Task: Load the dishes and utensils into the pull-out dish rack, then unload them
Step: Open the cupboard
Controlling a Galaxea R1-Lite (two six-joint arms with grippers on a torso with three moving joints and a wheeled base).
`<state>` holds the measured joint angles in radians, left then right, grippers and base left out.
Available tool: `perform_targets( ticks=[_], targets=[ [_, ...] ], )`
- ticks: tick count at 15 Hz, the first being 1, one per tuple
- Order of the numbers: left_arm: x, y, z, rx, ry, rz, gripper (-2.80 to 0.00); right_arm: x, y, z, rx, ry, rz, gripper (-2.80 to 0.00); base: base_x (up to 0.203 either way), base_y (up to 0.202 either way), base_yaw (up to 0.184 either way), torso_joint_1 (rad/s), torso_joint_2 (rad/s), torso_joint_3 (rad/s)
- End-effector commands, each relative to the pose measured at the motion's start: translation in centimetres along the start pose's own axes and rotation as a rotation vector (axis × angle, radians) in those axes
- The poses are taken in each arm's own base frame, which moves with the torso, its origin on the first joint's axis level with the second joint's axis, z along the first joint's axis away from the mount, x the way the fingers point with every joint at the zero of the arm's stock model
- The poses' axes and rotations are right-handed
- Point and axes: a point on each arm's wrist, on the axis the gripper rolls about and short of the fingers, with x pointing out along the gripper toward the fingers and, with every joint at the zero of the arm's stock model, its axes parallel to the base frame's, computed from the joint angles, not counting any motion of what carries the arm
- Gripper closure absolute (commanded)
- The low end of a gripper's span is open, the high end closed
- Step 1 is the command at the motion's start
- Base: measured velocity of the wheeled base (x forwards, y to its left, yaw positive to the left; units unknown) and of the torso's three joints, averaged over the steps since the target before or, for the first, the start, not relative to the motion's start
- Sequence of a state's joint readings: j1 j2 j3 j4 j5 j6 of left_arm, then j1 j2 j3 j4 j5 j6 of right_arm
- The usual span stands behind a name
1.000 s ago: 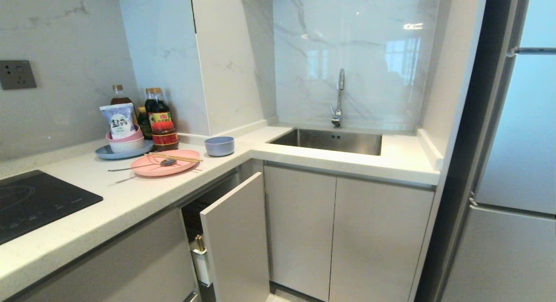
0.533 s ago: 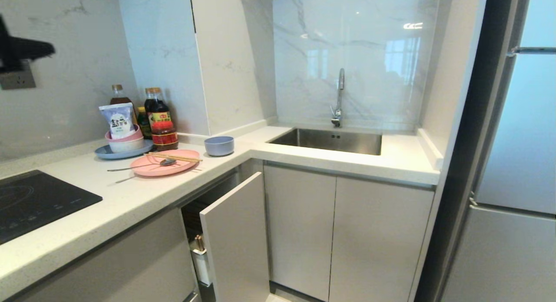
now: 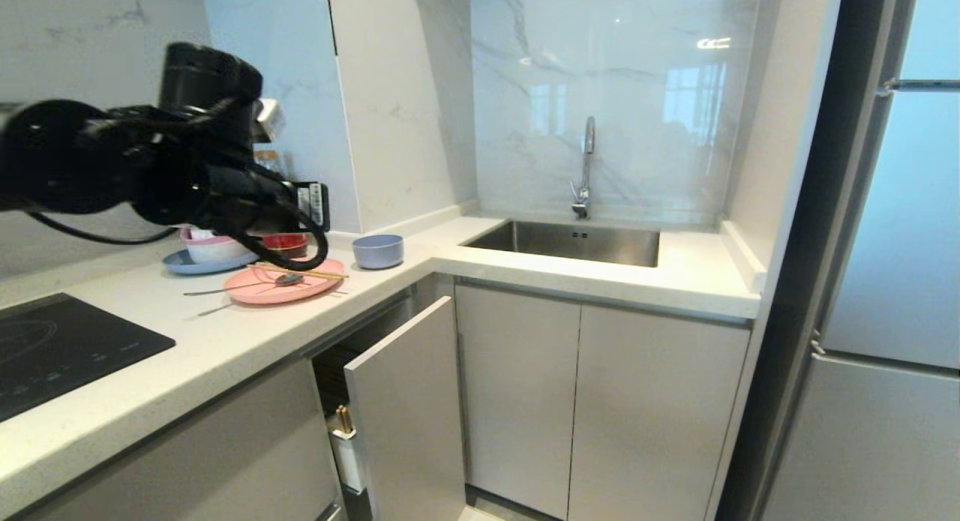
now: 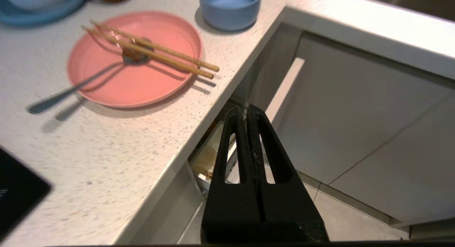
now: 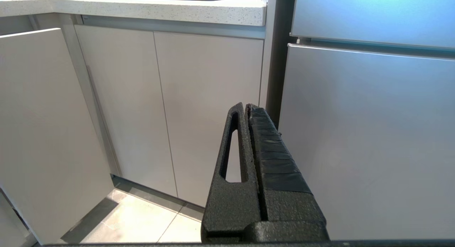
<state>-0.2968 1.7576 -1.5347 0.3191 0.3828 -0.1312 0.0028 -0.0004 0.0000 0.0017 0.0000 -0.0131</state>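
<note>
Black fingers of the left gripper are pressed tight together with nothing between them. In the left wrist view they sit low in the middle of the frame, hanging in the air past the edge of the white counter, above the gap by the open cabinet. It looks like the arm is getting ready to reach for something, but it touches nothing yet.

In the upper left of that view lies the pink plate. On it rest the wooden chopsticks and the spoon, whose handle pokes out over the rim, so it is easy to grab. The fork can't be picked out for sure. The small blue bowl stands just beside the plate, at the top, and it looks empty.

Low in the middle of the head view, the pull-out dish rack peeks out behind its grey front. Its white box has some light sticks standing in it.

The right gripper is shut too, holding nothing, parked low facing the cabinet doors.
</note>
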Motion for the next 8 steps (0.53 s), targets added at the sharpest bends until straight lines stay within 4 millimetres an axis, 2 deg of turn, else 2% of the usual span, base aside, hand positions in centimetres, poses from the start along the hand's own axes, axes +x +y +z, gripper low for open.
perform_targets(
  ticks=[1, 4, 8],
  targets=[
    [5.5, -2.1, -1.8, 0.021, 0.105, 0.038, 0.0, 0.0, 0.0, 0.0, -0.001, 0.0, 0.0, 0.0, 0.0, 0.0, 0.0, 0.0, 0.0, 0.0],
    [10.0, -3.5, -3.2, 0.012, 0.188, 0.09, 0.0, 0.0, 0.0, 0.0, -0.001, 0.0, 0.0, 0.0, 0.0, 0.0, 0.0, 0.0, 0.0, 0.0],
    [13.5, -4.0, -4.8, 0.002, 0.32, 0.141, 0.0, 0.0, 0.0, 0.0, -0.001, 0.0, 0.0, 0.0, 0.0, 0.0, 0.0, 0.0, 0.0, 0.0]
  ],
)
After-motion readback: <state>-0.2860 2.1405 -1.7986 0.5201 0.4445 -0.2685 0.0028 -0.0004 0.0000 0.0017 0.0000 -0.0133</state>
